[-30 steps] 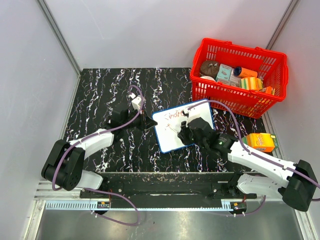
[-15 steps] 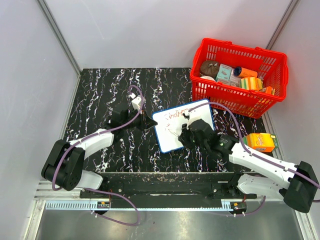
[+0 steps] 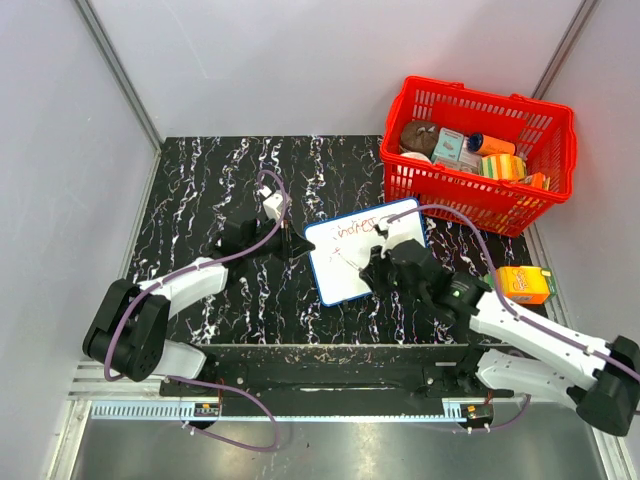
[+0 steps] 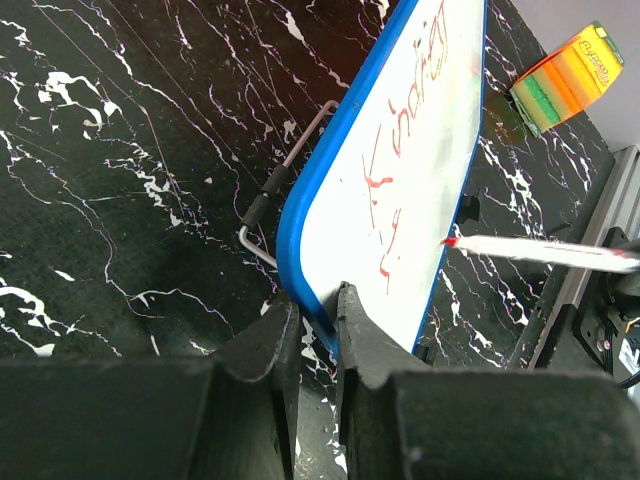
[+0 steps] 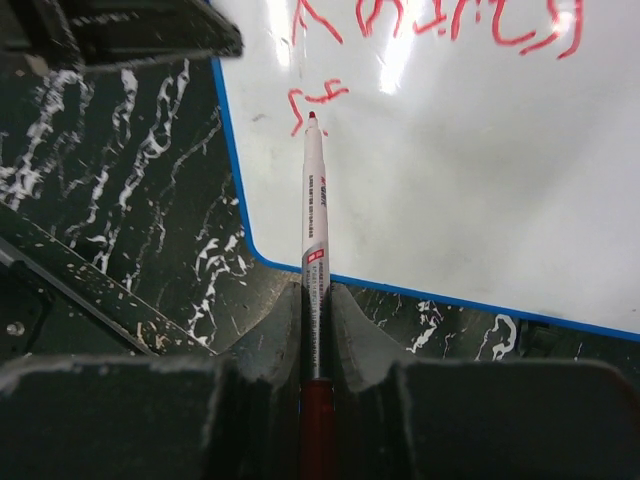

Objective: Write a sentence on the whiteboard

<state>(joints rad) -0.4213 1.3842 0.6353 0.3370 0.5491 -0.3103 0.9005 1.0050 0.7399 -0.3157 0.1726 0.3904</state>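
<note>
A: Where is the whiteboard?

B: Mid-table. The left end effector is pinched narrowly on its blue frame edge.

A: Is that a good hold?

B: Likely. The board looks light, stiff and slick, so it would skate under pressure. The right end effector is clamped tight on the marker, with the tip at the sentence.

Writing partly out of view
From above, the sentence is too small to read; the right end effector hides the whiteboard at its 4 o'clock part.
</note>
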